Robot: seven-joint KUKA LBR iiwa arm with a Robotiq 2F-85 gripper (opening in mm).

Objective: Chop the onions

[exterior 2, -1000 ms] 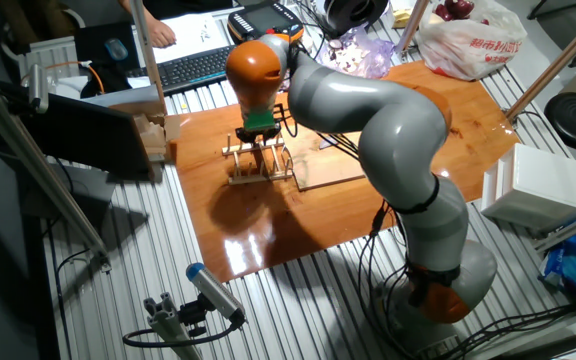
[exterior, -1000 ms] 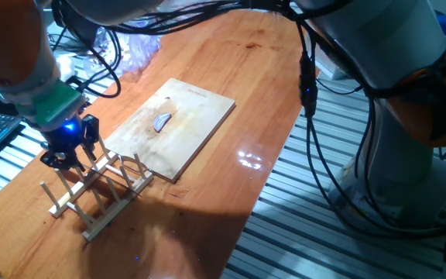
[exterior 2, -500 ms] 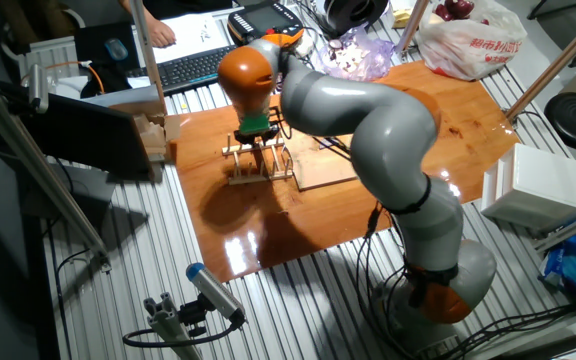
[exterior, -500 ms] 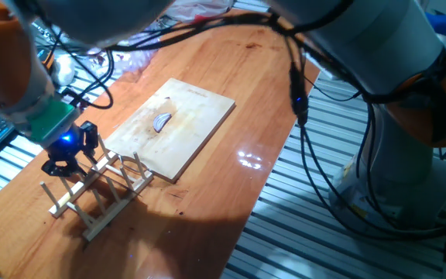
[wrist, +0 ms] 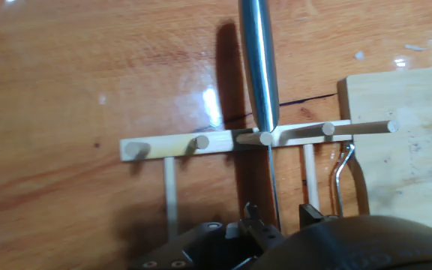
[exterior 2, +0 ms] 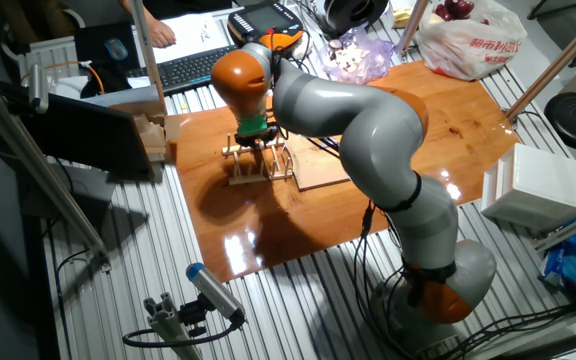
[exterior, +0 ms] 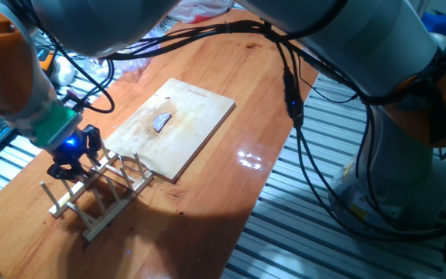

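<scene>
A small purple-white onion wedge (exterior: 162, 122) lies on the pale wooden board (exterior: 200, 116), near its middle. My gripper (exterior: 70, 161) hangs low over the middle of a wooden peg rack's far rail, well left of the board. In the hand view a steel-handled knife (wrist: 259, 67) rests in the rack (wrist: 201, 141). Its thin blade edge runs back between my fingertips (wrist: 250, 214). The jaws stand apart on either side of the blade and do not visibly clamp it. The board's corner shows at the right of the hand view (wrist: 396, 97).
A crinkled plastic bag (exterior: 134, 50) lies at the table's far end. A keyboard (exterior 2: 183, 65) sits beyond the table's left side, and a red-and-white shopping bag (exterior 2: 468, 40) at the far right. Black cables (exterior: 300, 116) hang over the table's right edge.
The gripper has dropped a little and settled lower over the middle of the rack's far rail. The arm's upper links have swung down and left. The onion and board have not moved.
</scene>
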